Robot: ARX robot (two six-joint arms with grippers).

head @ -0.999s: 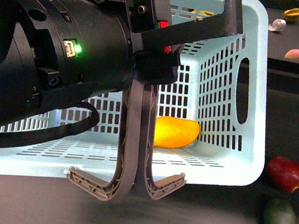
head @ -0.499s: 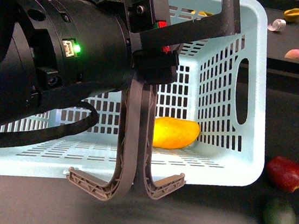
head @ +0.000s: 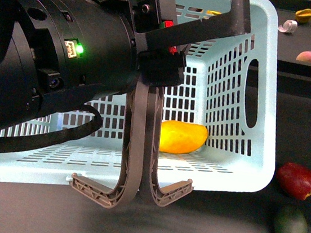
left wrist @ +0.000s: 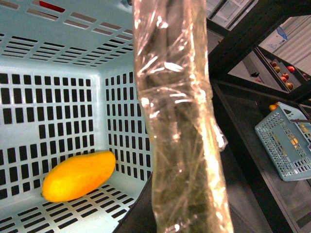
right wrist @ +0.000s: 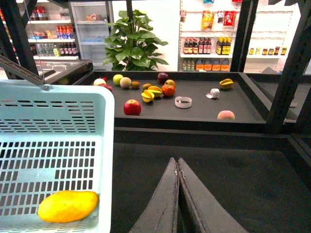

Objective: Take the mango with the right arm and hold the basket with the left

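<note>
The pale turquoise basket (head: 260, 95) is held tilted above the black table, and the yellow-orange mango (head: 182, 137) lies inside it against the far wall. My bulky black left arm fills the left of the front view. Its gripper (head: 170, 44) is shut on the basket's rim, its two grey-brown fingers hanging down. The left wrist view shows the mango (left wrist: 77, 175) on the basket floor (left wrist: 73, 213) beside a plastic-wrapped finger (left wrist: 180, 121). My right gripper (right wrist: 176, 162) is shut and empty over the black table, outside the basket wall (right wrist: 104, 145), right of the mango (right wrist: 68, 205).
A dark red fruit (head: 297, 180) and a dark green fruit (head: 290, 228) lie on the table right of the basket. A raised black shelf (right wrist: 194, 114) behind holds several fruits and a tape roll (right wrist: 183, 102). Black frame posts (right wrist: 291, 73) stand at the right. A second basket (left wrist: 286, 141) sits farther off.
</note>
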